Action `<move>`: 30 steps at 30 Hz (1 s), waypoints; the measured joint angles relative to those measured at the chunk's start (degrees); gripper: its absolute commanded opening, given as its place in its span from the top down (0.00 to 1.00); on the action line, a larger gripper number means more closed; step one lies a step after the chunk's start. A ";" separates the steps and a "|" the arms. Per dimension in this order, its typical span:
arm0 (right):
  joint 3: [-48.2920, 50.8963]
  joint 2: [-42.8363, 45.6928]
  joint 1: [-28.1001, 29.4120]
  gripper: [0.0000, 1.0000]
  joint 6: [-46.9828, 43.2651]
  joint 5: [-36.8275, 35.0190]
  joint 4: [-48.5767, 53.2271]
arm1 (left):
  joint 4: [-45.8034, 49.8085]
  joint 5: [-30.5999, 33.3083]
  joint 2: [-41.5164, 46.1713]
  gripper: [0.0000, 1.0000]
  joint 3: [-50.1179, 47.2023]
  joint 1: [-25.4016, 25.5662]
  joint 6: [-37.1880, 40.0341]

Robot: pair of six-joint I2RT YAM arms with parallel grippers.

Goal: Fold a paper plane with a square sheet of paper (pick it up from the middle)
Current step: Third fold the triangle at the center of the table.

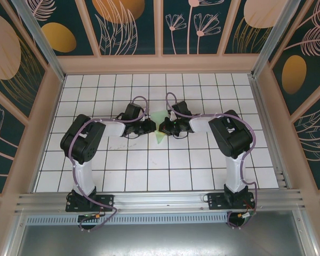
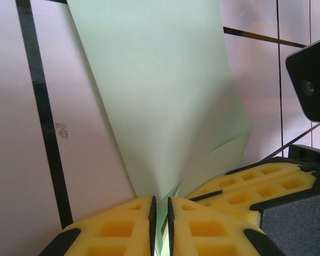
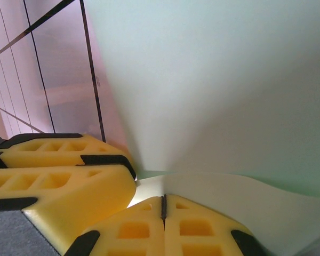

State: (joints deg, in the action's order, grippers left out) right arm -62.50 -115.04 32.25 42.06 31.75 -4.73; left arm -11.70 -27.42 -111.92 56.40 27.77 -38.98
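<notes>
Sheet (image 2: 160,90): pale mint, creased, mid-counter (image 1: 149,165).
Left fingers (image 2: 122,226): closing on the sheet's fold.
Right fingers (image 3: 197,224): pressed together at that fold, just beside the left pair.

The left gripper (image 1: 151,127) and right gripper (image 1: 164,128) meet tip to tip over the middle of the table (image 1: 149,170), each on its own side. The paper sheet (image 1: 159,138) sits between them, pinched in the right one with the left still closing on it, reaching out toward the near edge and the far wall.
</notes>
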 measured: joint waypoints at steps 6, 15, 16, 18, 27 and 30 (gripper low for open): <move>0.00 0.00 0.00 0.99 0.00 0.22 -0.09 | 0.00 -0.85 -0.74 0.93 0.52 0.00 0.26; 0.31 1.64 -0.37 0.98 -0.28 0.20 -0.15 | 0.00 -0.39 -0.85 1.00 0.61 0.00 0.63; 0.42 2.12 -0.61 0.98 -0.52 0.24 -0.15 | 0.00 -0.35 -0.85 1.00 0.61 0.00 0.66; 0.52 2.78 -1.31 0.98 -1.16 0.17 -0.15 | 0.00 -0.22 -0.85 1.00 0.63 0.00 0.66; 0.83 3.15 -3.34 0.98 -3.48 -0.48 0.96 | -0.02 0.55 -0.85 1.00 0.63 0.11 0.61; 0.83 3.15 -3.34 0.98 -4.17 -0.55 1.46 | -0.02 0.68 -0.85 1.00 0.63 0.15 0.59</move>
State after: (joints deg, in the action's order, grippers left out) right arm -61.67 -111.90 28.91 37.89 31.20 -3.27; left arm -11.73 -26.74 -112.77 57.04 27.92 -38.39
